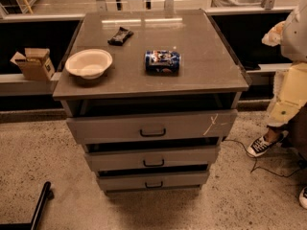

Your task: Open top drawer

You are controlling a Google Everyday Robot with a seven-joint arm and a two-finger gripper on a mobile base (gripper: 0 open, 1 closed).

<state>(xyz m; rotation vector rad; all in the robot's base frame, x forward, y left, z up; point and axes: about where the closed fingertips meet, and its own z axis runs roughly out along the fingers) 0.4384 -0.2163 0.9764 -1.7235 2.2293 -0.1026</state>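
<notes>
The top drawer (152, 126) is the widest grey front under the cabinet top (206, 83). It has a black bar handle (152, 132) at its middle and white crossed scratches (211, 123) near its right end. A dark gap shows above its front. Two narrower grey drawers (153, 158) (153, 180) sit below it, each set further back. My gripper is in view. It shows at the right edge, apart from the cabinet.
On the cabinet top lie a white bowl (88, 63), a blue can on its side (162, 61) and a black snack packet (120, 35). A cardboard box (34, 63) sits on the left ledge. A sneaker (261, 146) and a cable (268, 169) are on the floor at right. A black bar (41, 204) is at bottom left.
</notes>
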